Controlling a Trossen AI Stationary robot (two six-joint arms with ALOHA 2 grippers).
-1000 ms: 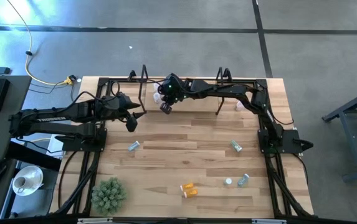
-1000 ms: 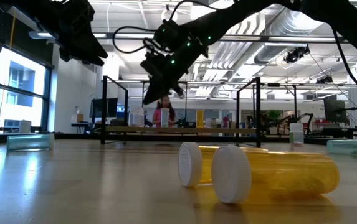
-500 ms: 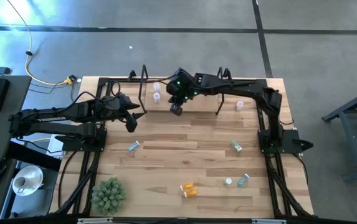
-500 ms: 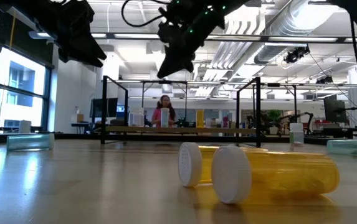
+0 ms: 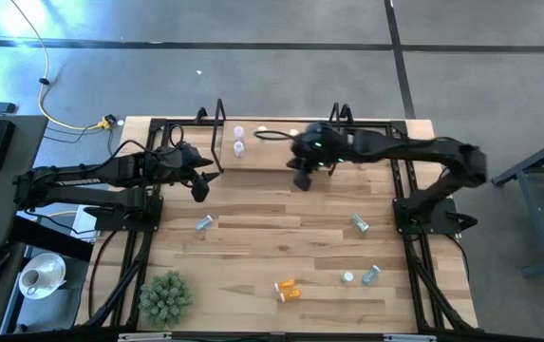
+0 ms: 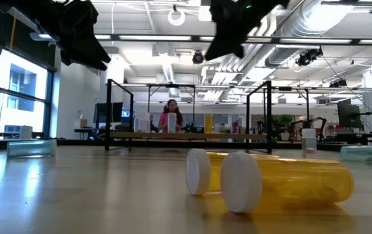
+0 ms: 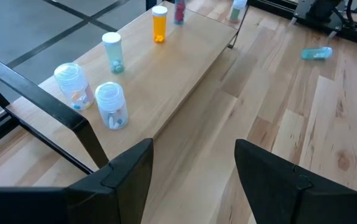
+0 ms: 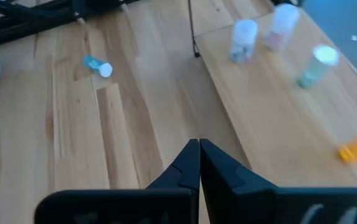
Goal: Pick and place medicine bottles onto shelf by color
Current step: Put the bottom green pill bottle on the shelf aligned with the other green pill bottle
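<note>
I see my right gripper point(image 5: 302, 182) pinched closed and empty above the low light-wood shelf with black end frames point(image 5: 276, 150), where several small white-capped medicine bottles point(image 7: 111, 105) stand. My left gripper point(image 5: 198, 189) waits spread apart, holding nothing, near the shelf's left end.

The right gripper point(image 5: 302, 182) has swung away from the left end of the shelf point(image 5: 281, 157), where it hung a second ago by the two whitish bottles point(image 5: 238, 140), and now sits above the shelf's near edge toward its right half, fingers pressed together and holding nothing. In the low view it point(image 6: 219, 52) has climbed to the top of the picture, no longer in front of the person point(image 6: 170, 117) in the room behind.
</note>
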